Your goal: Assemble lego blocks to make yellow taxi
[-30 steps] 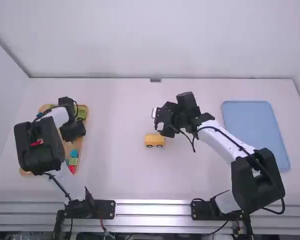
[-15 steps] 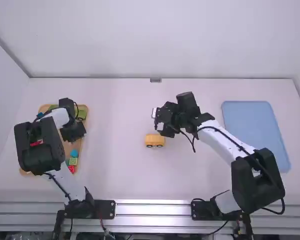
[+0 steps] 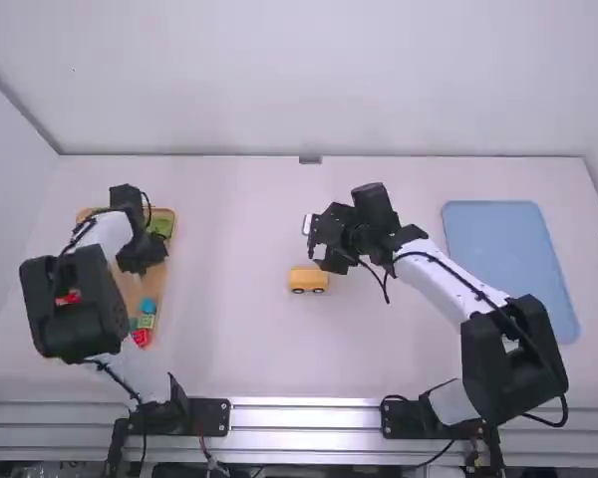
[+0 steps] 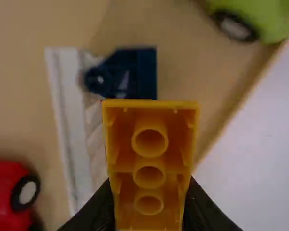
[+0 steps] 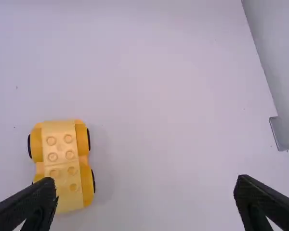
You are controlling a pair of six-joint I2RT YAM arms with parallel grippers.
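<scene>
Two arms of mine are over the surface, and at the far left of it lies a shallow wooden tray of blocks. My left gripper is above this tray, its fingers closed on a yellow block. My left wrist view shows me the block's hollow underside, with three round tubes in a row. Beyond it in that view I see, inside the tray, a red wheeled piece, a long white piece, a dark blue piece just beside the white one, and a green wheeled piece. At the tray's near end, the high view shows me a red block, a green block and a blue piece close together.

Near the middle of the surface, the yellow car stands upright on its dark wheels, a studded plate on top. Just beside it, to the right, is my right gripper; its fingers are spread wide with nothing between them, and the car lies near one fingertip in my right wrist view.

Well apart from the car, on the far right, a blue tray lies flat.
</scene>
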